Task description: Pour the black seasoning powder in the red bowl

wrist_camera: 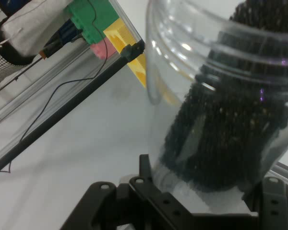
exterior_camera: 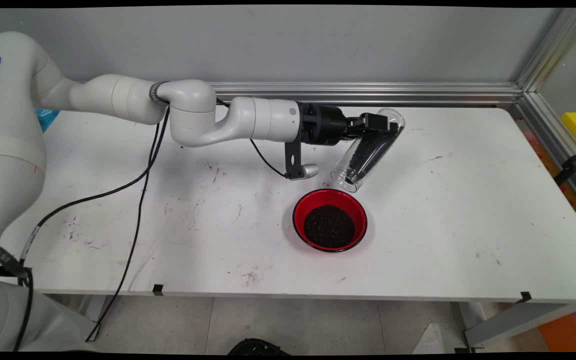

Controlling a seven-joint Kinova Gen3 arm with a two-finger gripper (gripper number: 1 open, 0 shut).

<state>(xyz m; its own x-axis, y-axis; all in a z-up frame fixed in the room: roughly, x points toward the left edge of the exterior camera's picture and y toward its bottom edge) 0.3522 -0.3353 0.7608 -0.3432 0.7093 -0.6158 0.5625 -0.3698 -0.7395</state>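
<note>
In the main view the gripper (exterior_camera: 385, 123) reaches out level above the table (exterior_camera: 468, 225) and is clamped on a clear jar (exterior_camera: 368, 150), grasping it near its closed upper end. The jar is tilted, its open mouth pointing down and to the left, hanging just above and behind the far rim of a red bowl (exterior_camera: 330, 220); jar and bowl are apart, not touching. Dark grains (exterior_camera: 363, 155) lie inside the jar along its lower wall, reaching toward the mouth. The bowl stands on the table and holds a mound of the same dark grains (exterior_camera: 329, 226). Black cables (exterior_camera: 138, 200) hang from the arm, left of the bowl. In the hand view the jar (wrist_camera: 182, 72) fills the right side, with ribbed rings round its wall and the dark grains (wrist_camera: 221, 139) heaped inside it. The gripper (wrist_camera: 201, 196) closes on the jar from both sides at the bottom edge. Behind the jar lies the white table (wrist_camera: 86, 153), and beyond its metal rail (wrist_camera: 62, 110) are green, yellow and pink blocks (wrist_camera: 98, 19).
</note>
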